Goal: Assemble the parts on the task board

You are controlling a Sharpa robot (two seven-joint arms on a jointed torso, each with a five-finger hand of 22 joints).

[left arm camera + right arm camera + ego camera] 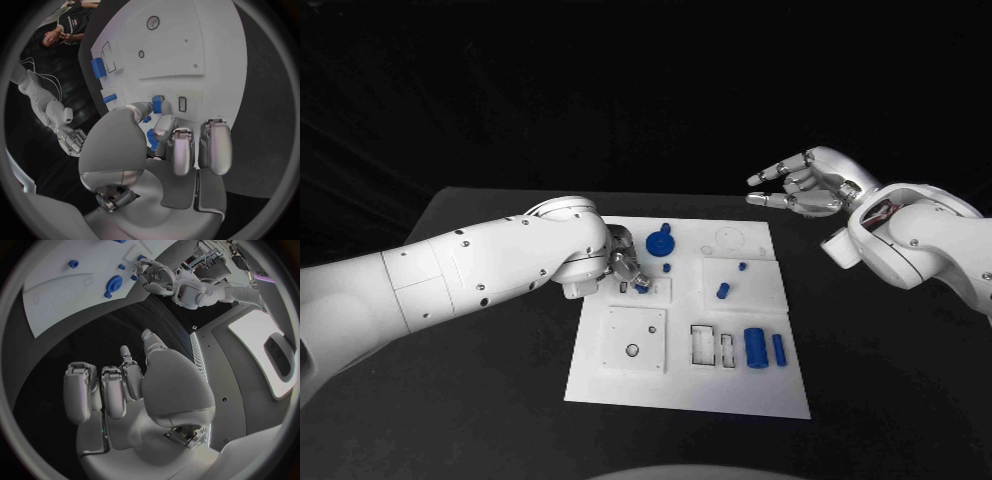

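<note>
Surface: black table (473,400), dark backdrop behind it.
Board: white task board (687,385) sat mid-table, with rectangular slots and raised square plates.
Held part: small blue part (157,106) pinched at the left hand's fingertips (164,125), right over a slot near the board's left-centre.
Loose parts: round blue part (659,241) at the far edge; small blue peg (723,291) mid-board; 2 blue cylinders (756,348) at the near right, beside the slots.
Left hand: left hand (623,268) was low over the board, fingers narrow, holding the small part.
Right hand: right hand (802,186) hovered off the board's far-right corner, fingers loosely curled and apart, holding nothing.
</note>
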